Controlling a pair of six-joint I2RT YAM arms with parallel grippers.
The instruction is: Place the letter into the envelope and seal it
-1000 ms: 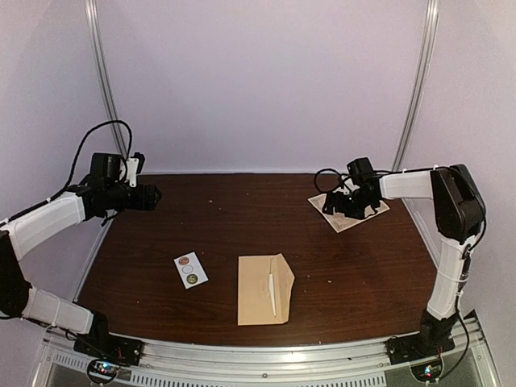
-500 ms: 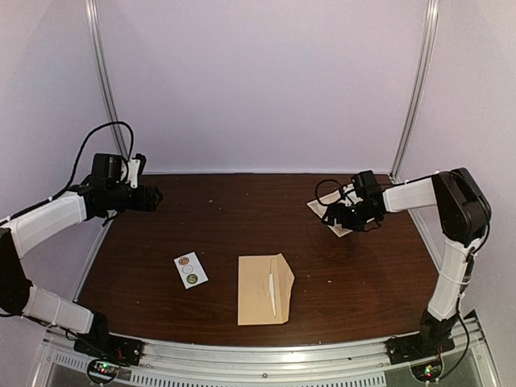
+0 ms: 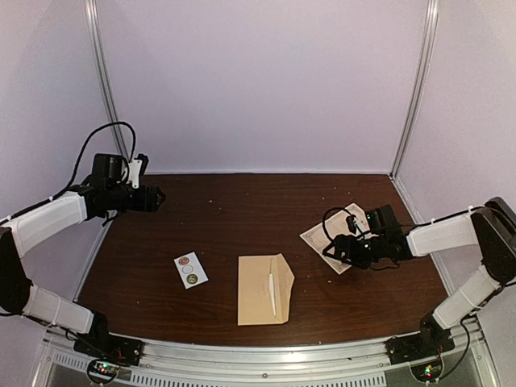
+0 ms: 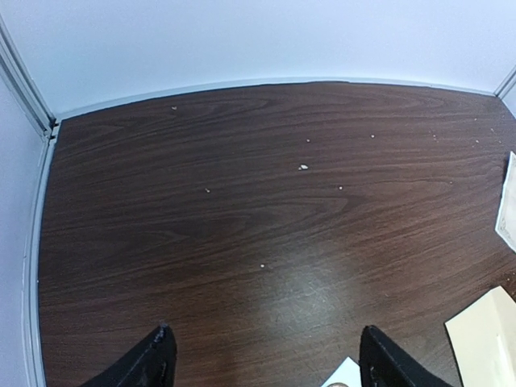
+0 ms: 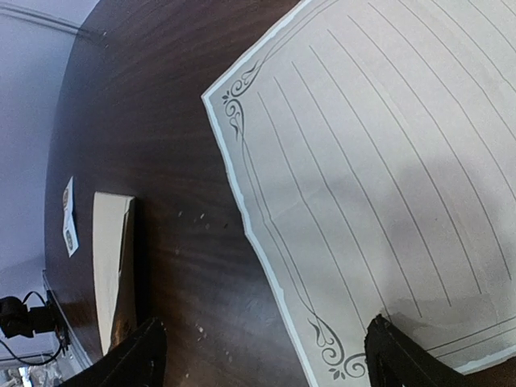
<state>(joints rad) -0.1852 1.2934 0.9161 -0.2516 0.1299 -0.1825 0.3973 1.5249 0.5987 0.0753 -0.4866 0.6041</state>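
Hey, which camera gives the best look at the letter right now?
The right wrist view: the letter fills the frame, ruled lines and scrolled corners clear. The top external view shows it small, partly under the right gripper. The left wrist view catches only an edge sliver.

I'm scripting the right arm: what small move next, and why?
Probably keep sliding the letter toward the envelope with the right gripper: its fingers stand open, straddling the letter's corner, and the letter lies flat, apart from the envelope.

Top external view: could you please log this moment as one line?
left tool open, raised | right tool open, over letter | letter flat, outside envelope | envelope flap open
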